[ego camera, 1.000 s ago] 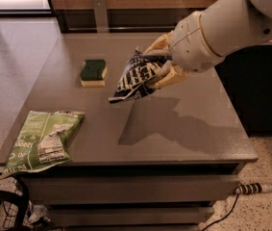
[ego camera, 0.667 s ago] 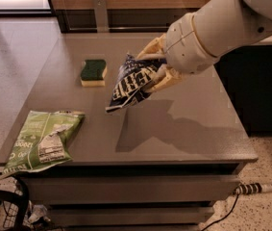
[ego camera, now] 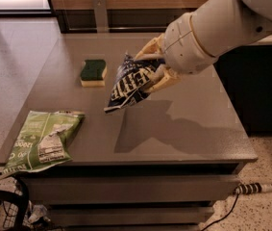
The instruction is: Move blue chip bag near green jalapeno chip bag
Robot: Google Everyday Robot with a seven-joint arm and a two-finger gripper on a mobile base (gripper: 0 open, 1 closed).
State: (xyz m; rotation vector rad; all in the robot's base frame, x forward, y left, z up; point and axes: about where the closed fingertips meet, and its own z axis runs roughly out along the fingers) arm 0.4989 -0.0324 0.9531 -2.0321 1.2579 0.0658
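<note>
My gripper [ego camera: 151, 67] is opening on the blue chip bag [ego camera: 129, 83], a crumpled navy foil bag with white lettering, and holds it in the air above the middle of the grey table [ego camera: 183, 124]. The bag hangs down and to the left from the fingers [ego camera: 162, 78]. Its shadow falls on the table below. The green jalapeno chip bag [ego camera: 44, 140], flat and light green with a white label, lies at the table's front left corner, well to the left of and below the held bag.
A green-and-yellow sponge [ego camera: 93, 72] lies on the table's back left part. A wooden cabinet wall stands behind the table. Cables and a dark object lie on the floor at front left, and a plug [ego camera: 253, 188] at front right.
My gripper has carried the blue chip bag a little to the left and toward the front. The green bag and the sponge have not moved.
</note>
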